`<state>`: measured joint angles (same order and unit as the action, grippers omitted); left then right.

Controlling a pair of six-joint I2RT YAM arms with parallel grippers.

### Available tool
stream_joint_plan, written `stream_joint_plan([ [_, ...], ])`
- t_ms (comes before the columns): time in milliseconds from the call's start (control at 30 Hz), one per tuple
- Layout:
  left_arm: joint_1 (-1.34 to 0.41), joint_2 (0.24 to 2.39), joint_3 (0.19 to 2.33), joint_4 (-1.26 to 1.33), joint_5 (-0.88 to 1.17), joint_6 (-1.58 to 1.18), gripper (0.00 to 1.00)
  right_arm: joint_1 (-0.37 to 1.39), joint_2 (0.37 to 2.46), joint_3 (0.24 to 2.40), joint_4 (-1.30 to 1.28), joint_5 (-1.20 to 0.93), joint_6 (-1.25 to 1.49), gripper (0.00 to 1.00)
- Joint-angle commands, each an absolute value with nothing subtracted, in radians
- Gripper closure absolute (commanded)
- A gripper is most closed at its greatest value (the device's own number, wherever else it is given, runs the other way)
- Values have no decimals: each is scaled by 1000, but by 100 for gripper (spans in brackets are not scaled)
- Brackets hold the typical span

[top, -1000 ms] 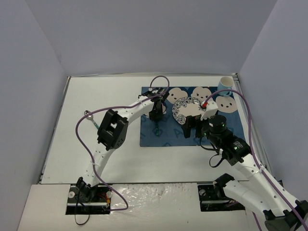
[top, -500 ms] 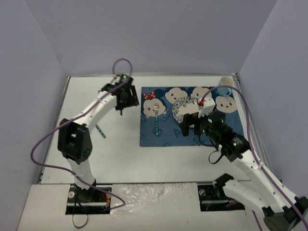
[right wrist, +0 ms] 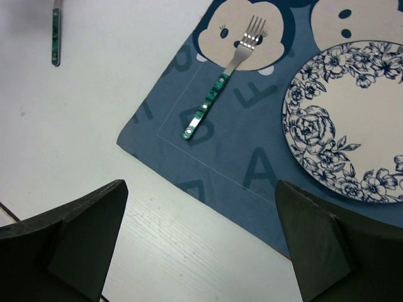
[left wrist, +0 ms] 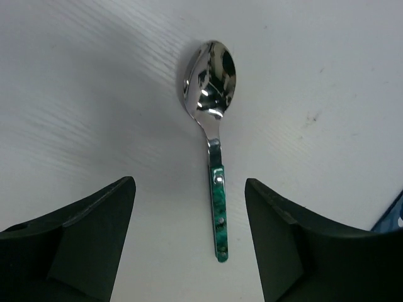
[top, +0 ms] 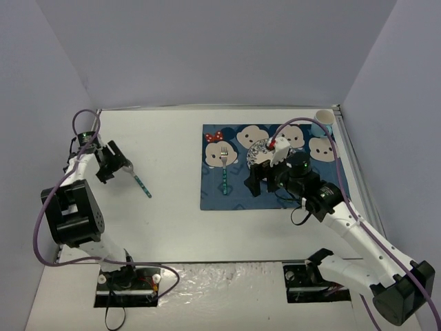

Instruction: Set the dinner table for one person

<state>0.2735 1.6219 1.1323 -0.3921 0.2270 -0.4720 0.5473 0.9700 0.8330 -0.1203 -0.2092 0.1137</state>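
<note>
At the left of the frame our left gripper (top: 110, 163) hovers with jaws apart over the spoon (left wrist: 210, 75) on the dinner table (top: 172, 227); right of centre our right gripper (top: 260, 181) hangs released above the placemat (top: 227, 196) spread on that table

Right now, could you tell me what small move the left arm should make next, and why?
Probably lower the open left fingers around the spoon handle and close: the spoon lies under their gap on the table, while fork and plate already sit on the placemat.
</note>
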Motion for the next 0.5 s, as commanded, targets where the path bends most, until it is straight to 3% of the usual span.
stream_joint_plan([
  [0, 325, 1695, 1163, -203, 405, -386, 35, 555, 992, 855, -14, -286, 82, 0],
  [467, 368, 1932, 1264, -168, 548, -264, 42, 557, 1005, 853, -11, -313, 64, 0],
])
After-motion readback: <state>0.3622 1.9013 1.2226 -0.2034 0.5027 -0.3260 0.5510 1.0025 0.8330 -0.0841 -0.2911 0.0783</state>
